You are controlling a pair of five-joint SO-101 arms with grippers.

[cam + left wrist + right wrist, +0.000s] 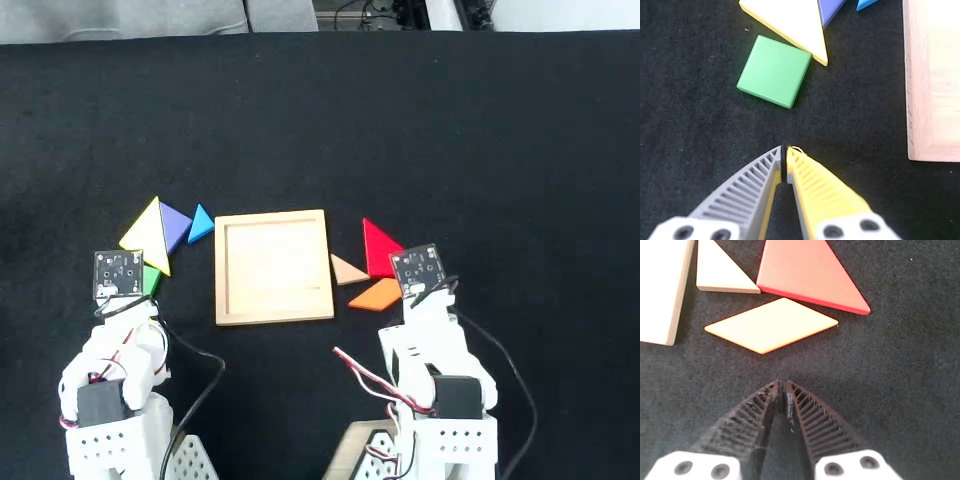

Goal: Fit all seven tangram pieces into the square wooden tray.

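Observation:
The square wooden tray [272, 319] lies mid-table with nothing in it. On its left lie a yellow triangle [148, 232], a purple triangle [176, 224], a small blue triangle [201, 223] and a green square [151, 280]. On its right lie a tan triangle [347, 269], a red triangle [378, 247] and an orange parallelogram [377, 294]. My left gripper [784, 149] is shut and holds nothing, just short of the green square [774, 70]. My right gripper [782, 385] is shut and holds nothing, just short of the orange parallelogram [771, 324].
A black cloth [320, 130] covers the table, bare beyond the pieces. Both arm bases [110, 440] [445, 430] stand at the near edge. The tray's wall [920, 100] runs close beside the left gripper's path; the tray corner [662, 295] shows near the tan triangle [720, 272].

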